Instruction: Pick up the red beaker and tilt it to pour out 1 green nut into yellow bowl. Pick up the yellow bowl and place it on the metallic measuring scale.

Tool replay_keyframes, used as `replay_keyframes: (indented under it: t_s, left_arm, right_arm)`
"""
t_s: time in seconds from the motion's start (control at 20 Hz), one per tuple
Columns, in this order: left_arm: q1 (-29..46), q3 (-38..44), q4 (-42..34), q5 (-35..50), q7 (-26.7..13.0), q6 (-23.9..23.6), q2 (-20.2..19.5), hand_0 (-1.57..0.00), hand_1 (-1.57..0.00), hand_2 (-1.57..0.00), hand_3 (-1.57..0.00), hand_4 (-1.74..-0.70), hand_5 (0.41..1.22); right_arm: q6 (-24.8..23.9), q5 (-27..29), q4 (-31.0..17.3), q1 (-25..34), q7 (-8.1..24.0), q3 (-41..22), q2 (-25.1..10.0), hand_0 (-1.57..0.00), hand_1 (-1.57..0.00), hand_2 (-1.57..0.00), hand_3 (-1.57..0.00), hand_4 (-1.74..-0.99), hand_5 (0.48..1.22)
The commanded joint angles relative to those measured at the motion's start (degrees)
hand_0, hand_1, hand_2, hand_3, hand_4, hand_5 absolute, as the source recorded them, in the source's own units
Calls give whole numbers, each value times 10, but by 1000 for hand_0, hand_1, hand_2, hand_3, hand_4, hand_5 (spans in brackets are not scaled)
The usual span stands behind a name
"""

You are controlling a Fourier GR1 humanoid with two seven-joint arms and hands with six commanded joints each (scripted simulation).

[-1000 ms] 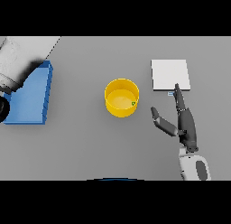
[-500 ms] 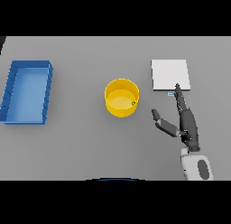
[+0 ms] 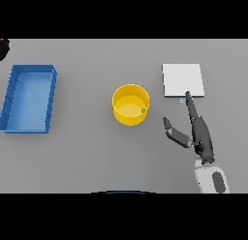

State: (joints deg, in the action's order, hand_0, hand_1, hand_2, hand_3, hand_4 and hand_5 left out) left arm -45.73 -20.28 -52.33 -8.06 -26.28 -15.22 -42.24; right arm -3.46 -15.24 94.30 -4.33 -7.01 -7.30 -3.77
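Right hand [image 3: 201,135] open, fingers straight, beside round yellow bowl [image 3: 131,104] with green nut [image 3: 143,110] inside: you grasp bowl next, move to flat metallic scale [image 3: 182,80].

A bowl [image 3: 131,104] sits near the middle of the table [image 3: 97,157], with a small nut [image 3: 143,110] inside it against the right wall. To the bowl's right and slightly farther back lies a flat scale [image 3: 182,80], apart from the bowl. Far to the left, near the table's edge, rests a tray [image 3: 28,98], well apart from the bowl. The robot's right hand [image 3: 199,135] lies in front of the scale and to the right of the bowl, fingers straight and pointing toward the scale's near edge, thumb spread toward the bowl without touching it.
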Motion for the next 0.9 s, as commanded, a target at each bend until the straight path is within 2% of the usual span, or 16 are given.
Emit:
replay_keyframes:
  t_s: [0.0, 0.15, 0.3, 0.35, 0.45, 0.55, 0.6, 0.65, 0.7, 0.75, 0.85]
  left_arm:
    - [26, 2, -27, 9, -15, -9, -5, -1571, -1571, -1571, -1452, -1741, 1221]
    - [94, -1, -79, 23, -40, -41, -6, -1571, -1571, -1571, -1450, -1741, 1221]
    - [131, -4, -111, 31, -50, -63, -4, -1571, -1571, -1571, -1509, -1741, 1221]
    - [134, -4, -111, 34, -53, -65, -4, -1571, -1571, -1571, -1521, -1741, 1199]
    - [143, -14, -116, 29, -74, -75, 0, -1571, -1571, -1571, -1539, -1741, 1117]
    - [153, -23, -123, 28, -85, -74, -6, -1571, -1571, -1571, -1551, -1741, 967]
    - [153, -27, -124, 25, -87, -67, -6, -1571, -1571, -1571, -1555, -1667, 908]
    - [153, -27, -123, 20, -87, -64, -6, -1571, -1571, -1571, -1503, -1530, 865]
    - [155, -28, -126, 29, -78, -48, -9, -1564, -1449, -1432, -1362, -1374, 830]
    - [164, -29, -140, 53, -70, -11, -17, -1457, -1180, -1187, -1129, -1229, 803]
    - [169, -31, -165, 83, -79, 53, -37, -932, -755, -767, -722, -1034, 758]
  right_arm:
    - [1, 4, 0, 0, 4, 1, 2, 1, 1, 1, 1, -1210, 660]
    - [-2, 3, -7, 9, 3, 2, 3, 1, 1, 1, 1, -1218, 664]
    - [-2, 3, -6, 5, -6, 2, 3, 1, 1, 1, 1, -1217, 666]
    - [-2, 1, -4, -2, -12, -1, 3, 1, 1, 1, 1, -1216, 667]
    - [-5, -7, -5, 0, -2, -5, 5, 1, 1, 1, 1, -1207, 665]
    - [-2, 0, 0, -4, -15, -2, 3, 1, 1, 1, 1, -1205, 664]
    - [-2, -1, 0, -6, -20, -3, 2, 1, 1, 1, 1, -1202, 667]
    - [-2, -1, 0, -6, -20, -3, 2, 1, 1, 1, 1, -1197, 664]
    - [-1, 0, 4, -6, -14, -3, 3, 1, 1, 1, 1, -1192, 663]
    - [1, -1, 3, -9, -13, -9, 8, 1, 1, 1, 1, -1188, 663]
    - [-5, -5, 7, -11, -10, -7, 7, 1, 1, 1, 1, -1185, 665]
